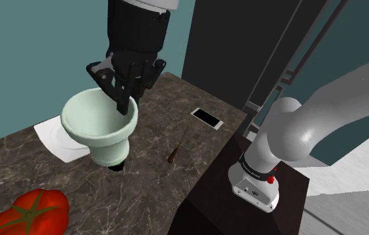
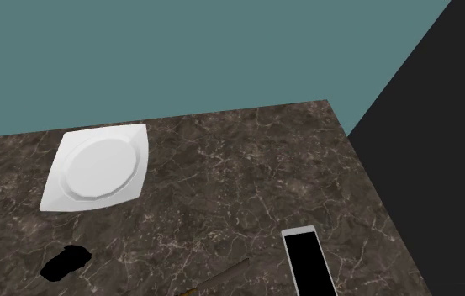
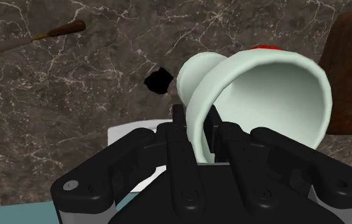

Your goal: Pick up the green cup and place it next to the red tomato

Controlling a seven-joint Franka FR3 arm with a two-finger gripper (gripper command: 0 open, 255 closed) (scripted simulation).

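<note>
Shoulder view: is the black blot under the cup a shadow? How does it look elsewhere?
Shoulder view: no, a small object on the counter, pure black, below the base of the cup in the end effector. Second exterior view: the object is hard-edged, on the counter near the plate. Wrist view: same object beside the cup's foot.

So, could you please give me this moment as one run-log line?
gripper: shut on cup rim | cup: lifted above counter, tilted | tomato: on counter, cup not yet beside it
</note>
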